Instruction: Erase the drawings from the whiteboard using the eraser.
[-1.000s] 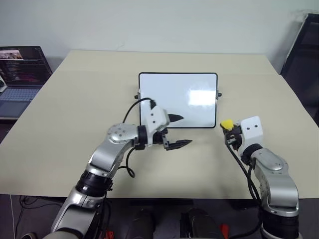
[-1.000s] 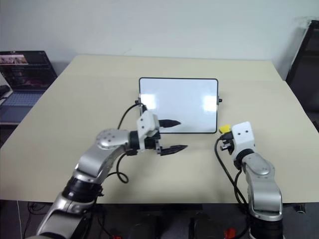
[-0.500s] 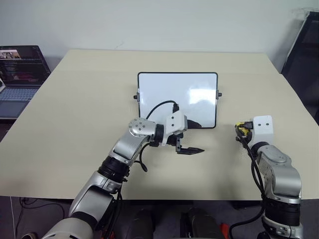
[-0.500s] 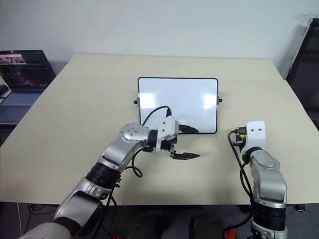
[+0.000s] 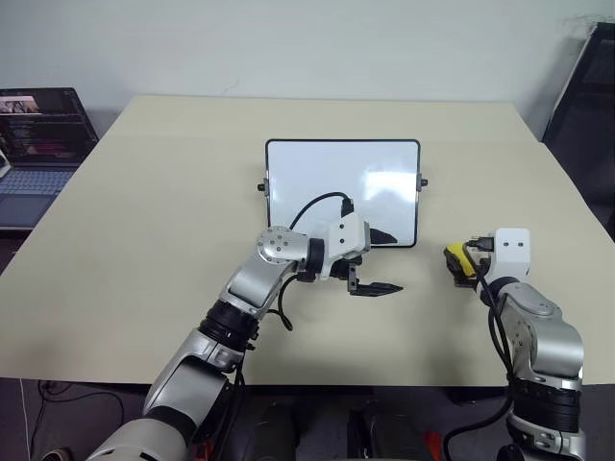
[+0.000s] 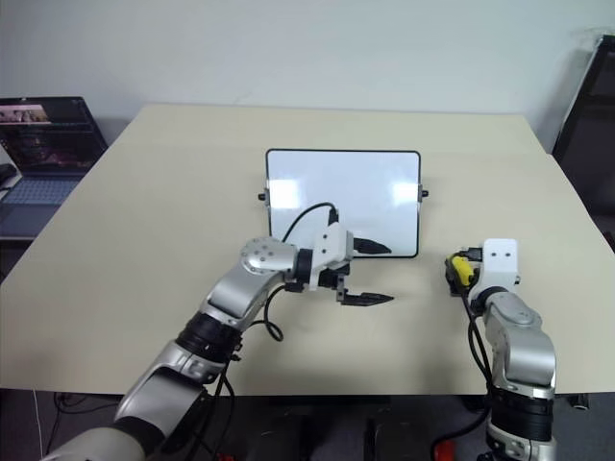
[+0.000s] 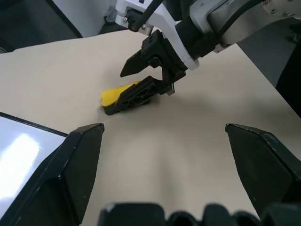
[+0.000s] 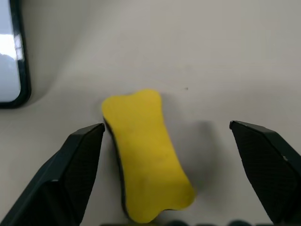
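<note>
Eraser (image 8: 143, 153) on table, between right end effector's (image 8: 169, 141) spread fingers

The whiteboard (image 5: 343, 192) is lying in the middle of the table (image 5: 144, 211). The eraser (image 5: 457, 262) is lying on the table near its right edge, beside the whiteboard's near right corner. A laptop (image 5: 38, 144) is standing beyond the table's left edge, toward the far corner.

The whiteboard (image 5: 342, 192) looked glossy, catching white glare inside a thin black frame. The eraser (image 8: 145, 153) had a matt, soft yellow top. The table (image 5: 173, 192) was smooth, dull beige.
</note>
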You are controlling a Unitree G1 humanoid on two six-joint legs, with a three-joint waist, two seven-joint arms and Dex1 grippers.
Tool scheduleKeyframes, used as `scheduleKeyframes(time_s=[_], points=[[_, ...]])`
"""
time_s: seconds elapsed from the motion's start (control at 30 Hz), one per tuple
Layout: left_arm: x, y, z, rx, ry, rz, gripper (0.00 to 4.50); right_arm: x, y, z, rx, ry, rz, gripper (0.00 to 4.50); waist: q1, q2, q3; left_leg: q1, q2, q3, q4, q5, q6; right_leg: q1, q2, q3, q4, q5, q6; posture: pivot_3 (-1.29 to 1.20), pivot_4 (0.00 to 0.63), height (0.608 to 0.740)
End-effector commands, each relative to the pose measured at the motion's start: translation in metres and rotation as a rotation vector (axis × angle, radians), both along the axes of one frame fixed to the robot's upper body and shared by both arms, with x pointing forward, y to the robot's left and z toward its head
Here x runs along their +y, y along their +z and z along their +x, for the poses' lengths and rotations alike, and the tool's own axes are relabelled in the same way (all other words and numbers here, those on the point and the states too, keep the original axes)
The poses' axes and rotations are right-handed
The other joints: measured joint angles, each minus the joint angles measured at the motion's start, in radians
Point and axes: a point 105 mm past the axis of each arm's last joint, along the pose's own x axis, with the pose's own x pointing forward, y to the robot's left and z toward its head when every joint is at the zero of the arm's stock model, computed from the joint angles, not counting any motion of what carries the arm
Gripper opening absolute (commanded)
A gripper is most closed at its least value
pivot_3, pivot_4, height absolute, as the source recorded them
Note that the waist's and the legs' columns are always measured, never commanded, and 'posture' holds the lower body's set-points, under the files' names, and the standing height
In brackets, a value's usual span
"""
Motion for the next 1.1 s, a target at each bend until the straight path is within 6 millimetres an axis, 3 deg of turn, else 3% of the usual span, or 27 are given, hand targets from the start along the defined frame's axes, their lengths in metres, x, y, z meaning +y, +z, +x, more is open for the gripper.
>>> scheduleKeyframes(time_s=[0.03,0.13,0.37,0.5,0.6,0.8,0.93,1.1], points=[[0.001,0.015,0.006,-0.051,0.053,-0.059,4.5,-0.004,0.028,0.004,-0.137,-0.027,-0.003,4.45,0.0,0.0,0.0,0.0,0.0,0.0,0.0,0.0,0.0,0.0,0.0,0.0,0.0,0.0,0.0,0.0,0.15,0.74],[0.02,0.02,0.012,-0.027,0.182,-0.13,4.5,0.006,0.044,0.003,-0.219,0.024,-0.006,4.45,-0.005,0.0,0.0,0.0,0.0,0.0,0.0,0.0,0.0,0.0,0.0,0.0,0.0,0.0,0.0,0.0,0.15,0.74],[0.087,0.015,0.0,0.087,0.572,-0.297,4.5,0.039,0.053,-0.02,-0.349,0.182,-0.089,4.45,-0.014,0.001,-0.001,0.0,0.002,-0.003,-0.001,0.0,0.0,0.0,-0.004,0.002,0.0,0.0,0.0,0.0,0.15,0.74],[0.131,0.009,-0.004,0.109,0.856,-0.374,4.5,0.055,0.049,-0.04,-0.434,0.257,-0.049,4.45,-0.011,0.001,-0.001,0.001,0.0,-0.003,0.001,0.0,0.0,0.002,-0.006,0.001,0.0,0.0,0.0,0.0,0.15,0.74],[0.162,-0.004,-0.016,0.121,1.053,-0.379,4.5,0.045,0.033,-0.053,-0.441,0.206,-0.028,4.45,-0.011,0.0,-0.001,0.004,0.001,-0.003,0.001,0.0,0.0,0.006,-0.006,0.001,-0.001,-0.001,0.001,0.0,0.15,0.74],[0.195,-0.022,-0.032,0.056,1.328,-0.39,4.5,0.023,0.007,-0.075,-0.458,0.165,-0.157,4.45,0.004,0.0,-0.001,0.008,0.001,-0.002,0.0,0.0,0.0,0.01,-0.006,0.002,-0.005,-0.002,0.004,0.0,0.15,0.74],[0.213,-0.028,-0.043,0.006,1.459,-0.413,4.5,0.04,0.002,-0.084,-0.474,0.233,-0.098,4.45,0.003,0.0,-0.001,0.009,0.002,-0.001,0.0,0.0,0.0,0.01,-0.006,0.002,-0.004,-0.003,0.004,0.0,0.15,0.74],[0.224,-0.036,-0.049,-0.046,1.581,-0.401,4.5,0.043,0.005,-0.084,-0.475,0.28,-0.093,4.45,0.005,0.0,-0.001,0.009,0.002,-0.001,0.0,0.0,0.0,0.011,-0.006,0.003,-0.005,-0.003,0.005,0.0,0.15,0.74]])
